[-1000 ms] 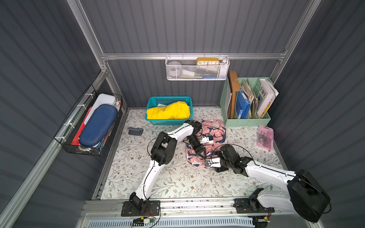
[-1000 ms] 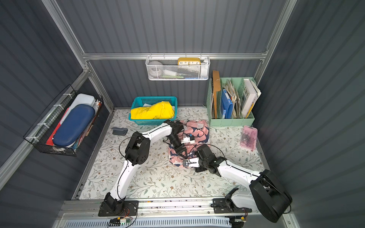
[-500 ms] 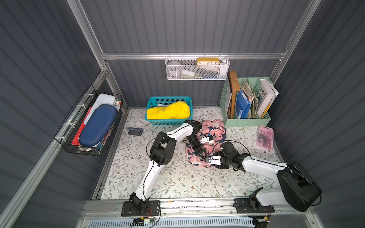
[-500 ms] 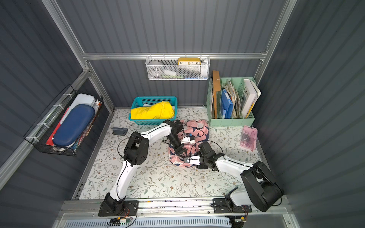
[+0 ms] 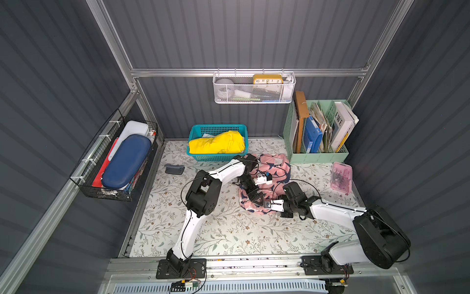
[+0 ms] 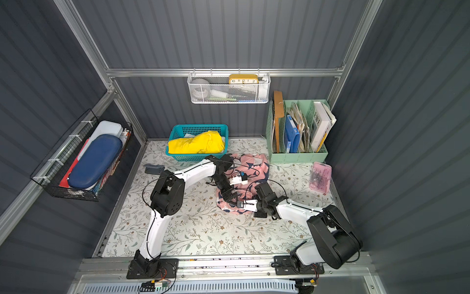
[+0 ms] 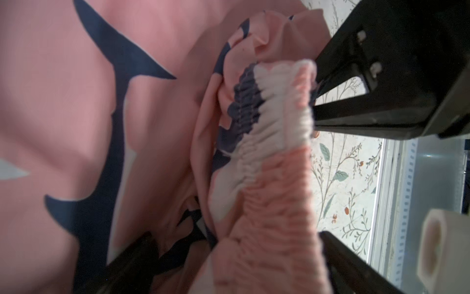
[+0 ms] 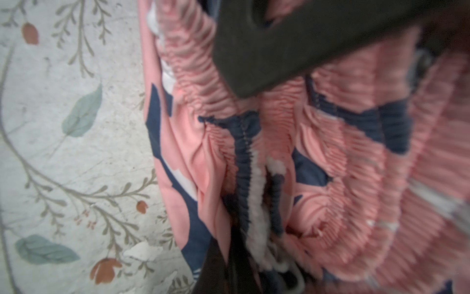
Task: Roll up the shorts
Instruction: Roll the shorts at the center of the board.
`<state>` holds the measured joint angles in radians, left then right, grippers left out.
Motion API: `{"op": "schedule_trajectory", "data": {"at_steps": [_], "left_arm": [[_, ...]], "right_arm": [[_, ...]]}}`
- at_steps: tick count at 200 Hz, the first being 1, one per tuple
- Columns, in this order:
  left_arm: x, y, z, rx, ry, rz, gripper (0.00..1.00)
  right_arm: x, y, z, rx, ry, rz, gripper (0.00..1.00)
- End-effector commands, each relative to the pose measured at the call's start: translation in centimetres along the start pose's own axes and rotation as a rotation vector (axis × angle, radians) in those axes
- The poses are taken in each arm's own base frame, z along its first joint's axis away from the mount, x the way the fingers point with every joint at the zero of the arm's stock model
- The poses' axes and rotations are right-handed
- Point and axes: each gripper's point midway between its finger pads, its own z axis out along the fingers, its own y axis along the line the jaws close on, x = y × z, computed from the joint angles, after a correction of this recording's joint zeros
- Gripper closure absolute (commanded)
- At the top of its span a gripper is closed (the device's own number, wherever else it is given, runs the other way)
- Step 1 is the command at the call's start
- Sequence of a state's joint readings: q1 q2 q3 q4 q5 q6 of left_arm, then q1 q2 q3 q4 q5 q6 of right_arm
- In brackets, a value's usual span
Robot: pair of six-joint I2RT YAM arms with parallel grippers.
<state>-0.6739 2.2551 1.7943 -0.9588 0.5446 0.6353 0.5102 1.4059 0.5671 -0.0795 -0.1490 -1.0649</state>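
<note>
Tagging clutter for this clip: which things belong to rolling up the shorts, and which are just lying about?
Job: shark-print shorts, left gripper, right gripper.
Lying about: yellow cloth in teal basket, green file organizer, pink case, clock in white mesh basket, blue case in wire basket.

Shorts (image 5: 277, 166): pink, navy-and-white shark print. Laid out mostly flat, on floral mat (image 5: 229, 229), mid-table toward back. Near end bunched. Gathered elastic waistband (image 7: 269, 157) folded double there, ridges showing.
</note>
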Motion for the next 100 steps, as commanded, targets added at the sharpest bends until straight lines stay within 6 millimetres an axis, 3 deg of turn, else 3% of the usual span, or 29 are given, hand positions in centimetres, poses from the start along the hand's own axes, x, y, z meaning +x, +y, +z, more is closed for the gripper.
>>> {"op": "schedule_trajectory", "data": {"at_steps": [1, 16, 51, 100], "left_arm": [[-1.4, 0.4, -3.5, -0.095, -0.081, 0.025, 0.0], [-2.0, 0.8, -5.5, -0.159, -0.132, 0.039, 0.0], [-3.7, -0.4, -10.7, -0.305, -0.311, 0.128, 0.0], [-4.2, -2.2, -15.3, -0.477, -0.44, 0.206, 0.0]], "right_arm": [[0.3, 0.5, -0.7, -0.01, 0.006, 0.049, 1.0], [0.3, 0.8, -1.0, -0.018, 0.006, 0.06, 1.0], [0.5, 1.1, -1.6, -0.029, 0.016, 0.077, 1.0], [-0.7, 2.0, -2.7, -0.134, -0.003, 0.156, 1.0]]}}
